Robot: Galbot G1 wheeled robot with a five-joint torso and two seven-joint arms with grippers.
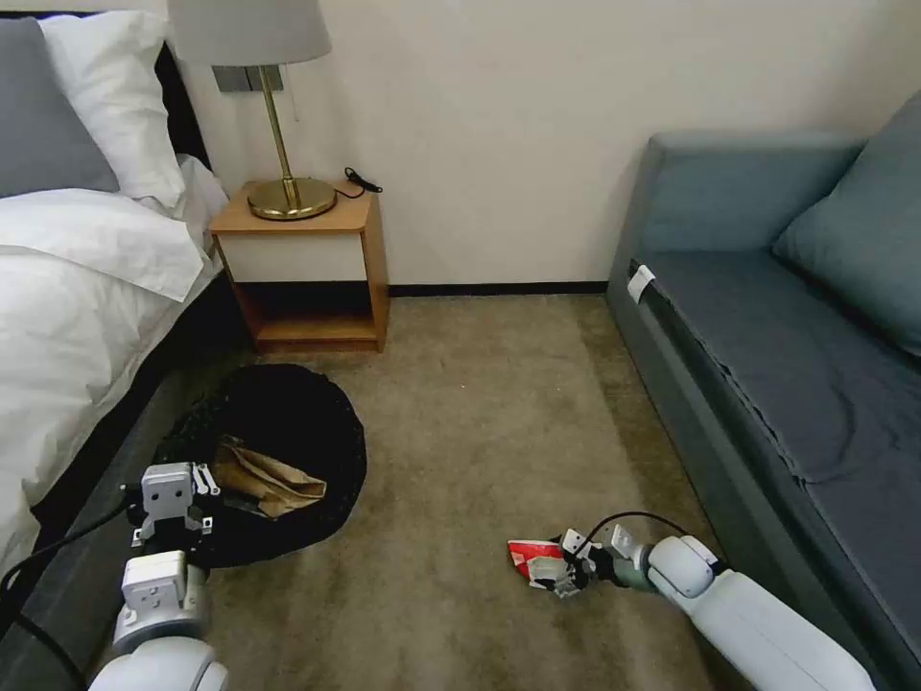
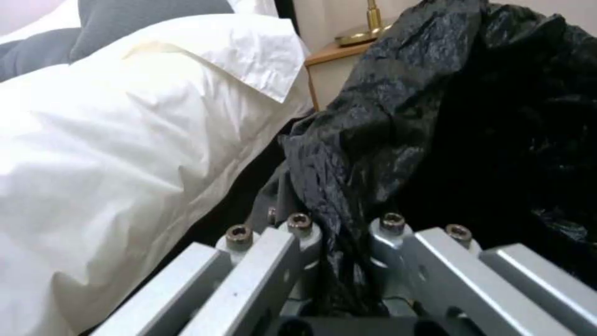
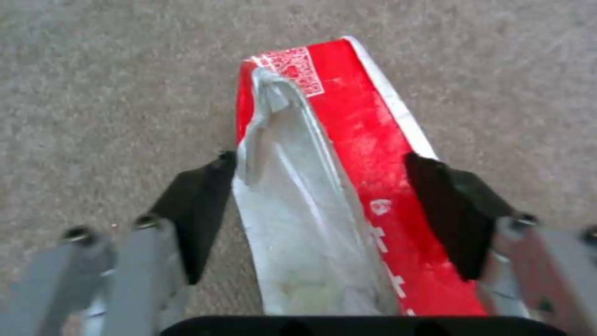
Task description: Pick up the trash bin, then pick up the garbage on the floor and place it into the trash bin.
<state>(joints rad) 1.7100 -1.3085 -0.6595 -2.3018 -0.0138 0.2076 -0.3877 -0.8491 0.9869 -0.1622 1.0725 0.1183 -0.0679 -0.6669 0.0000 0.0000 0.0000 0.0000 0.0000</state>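
Clamping a fold of the black plastic bag (image 2: pixel 348 261) lining the trash bin (image 1: pixel 288 422), left gripper (image 2: pixel 345 233). Right gripper (image 3: pixel 317 210) jaws spread, flat red-and-white wrapper (image 3: pixel 367 154) between its black pads (image 3: pixel 447 205).

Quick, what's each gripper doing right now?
Left gripper: shut on the trash bin liner at the rim.
Right gripper: open, jaws either side of the red-and-white wrapper on the carpet.
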